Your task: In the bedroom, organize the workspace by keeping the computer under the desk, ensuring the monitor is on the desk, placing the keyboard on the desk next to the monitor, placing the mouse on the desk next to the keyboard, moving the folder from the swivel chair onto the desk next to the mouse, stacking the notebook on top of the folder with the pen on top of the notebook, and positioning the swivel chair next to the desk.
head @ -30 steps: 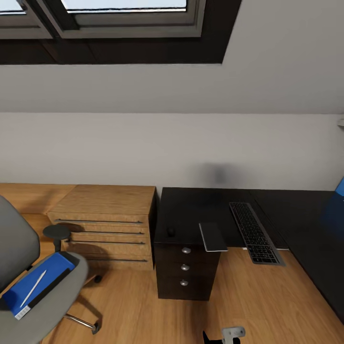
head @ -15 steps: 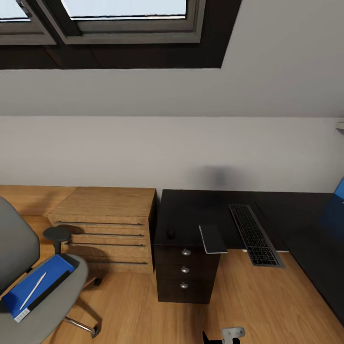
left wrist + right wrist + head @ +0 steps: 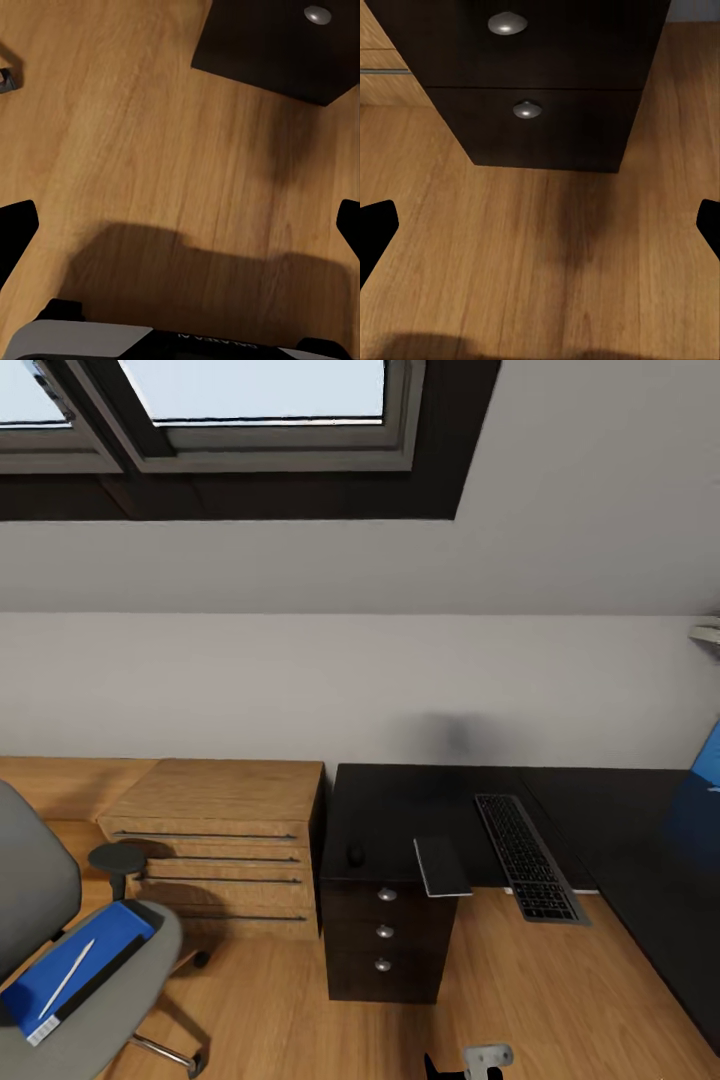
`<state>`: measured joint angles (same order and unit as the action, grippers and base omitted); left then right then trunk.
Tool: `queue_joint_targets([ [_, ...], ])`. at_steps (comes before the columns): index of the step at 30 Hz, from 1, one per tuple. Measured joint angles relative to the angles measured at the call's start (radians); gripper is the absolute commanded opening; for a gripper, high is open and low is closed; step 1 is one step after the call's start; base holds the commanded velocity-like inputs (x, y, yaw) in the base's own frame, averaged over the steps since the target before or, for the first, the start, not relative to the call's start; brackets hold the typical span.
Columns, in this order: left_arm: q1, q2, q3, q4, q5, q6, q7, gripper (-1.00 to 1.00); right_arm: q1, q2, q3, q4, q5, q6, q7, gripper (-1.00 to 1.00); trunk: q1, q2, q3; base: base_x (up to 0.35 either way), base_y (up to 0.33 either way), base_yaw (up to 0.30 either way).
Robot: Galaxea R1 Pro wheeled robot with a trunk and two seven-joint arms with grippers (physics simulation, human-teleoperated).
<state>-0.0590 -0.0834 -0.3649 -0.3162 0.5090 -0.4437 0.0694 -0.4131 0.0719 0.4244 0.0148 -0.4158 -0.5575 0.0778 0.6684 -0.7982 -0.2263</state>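
Note:
The swivel chair stands at the lower left, grey with black armrests. The blue folder lies on its seat with a thin white pen on top. The black desk runs from the middle to the right. On it lie the small dark mouse, the grey notebook and the keyboard; the last two overhang the front edge. My left gripper and right gripper hang open over the wood floor, holding nothing. The monitor is partly in view, the computer out of view.
A black drawer unit sits under the desk's left end, and its knobs face my right gripper. Low oak drawers stand between chair and desk. The monitor's blue screen shows at the right edge. A skylight is overhead.
The whole head view has shifted a little: the skylight shows more and the furniture sits slightly lower and to the left. The camera moved; none of the things did.

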Motion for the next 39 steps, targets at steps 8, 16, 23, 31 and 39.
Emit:
queue_joint_targets([
  [8, 0.0, 0.001, 0.002, 0.0, 0.002, 0.006, 0.001, 1.0, 0.0, 0.0, 0.0, -0.001, -0.001, 0.001, -0.003, 1.0, -0.031, 0.056, 0.034, 0.0, 0.0, -0.157],
  [16, 0.0, 0.004, 0.003, 0.0, 0.005, 0.017, 0.001, 1.0, 0.0, 0.0, -0.003, -0.001, 0.0, 0.002, -0.037, 1.0, -0.061, 0.112, 0.061, 0.0, 0.0, -0.041],
  [23, 0.0, 0.018, 0.006, 0.0, 0.007, 0.023, 0.007, 1.0, 0.0, -0.005, -0.004, -0.001, 0.005, 0.003, -0.045, 1.0, -0.088, 0.161, 0.083, 0.0, 0.0, -0.006],
  [31, 0.0, 0.081, 0.008, -0.001, 0.007, 0.025, 0.013, 1.0, 0.0, -0.035, -0.006, 0.0, 0.003, 0.009, -0.091, 1.0, -0.119, 0.217, 0.108, 0.0, 0.0, -0.001],
  [39, 0.0, 0.114, 0.027, 0.071, 0.015, 0.019, 0.01, 1.0, 0.039, -0.075, -0.006, 0.006, -0.002, 0.056, -0.246, 1.0, -0.15, 0.274, 0.133, 0.0, 0.0, 0.0],
])
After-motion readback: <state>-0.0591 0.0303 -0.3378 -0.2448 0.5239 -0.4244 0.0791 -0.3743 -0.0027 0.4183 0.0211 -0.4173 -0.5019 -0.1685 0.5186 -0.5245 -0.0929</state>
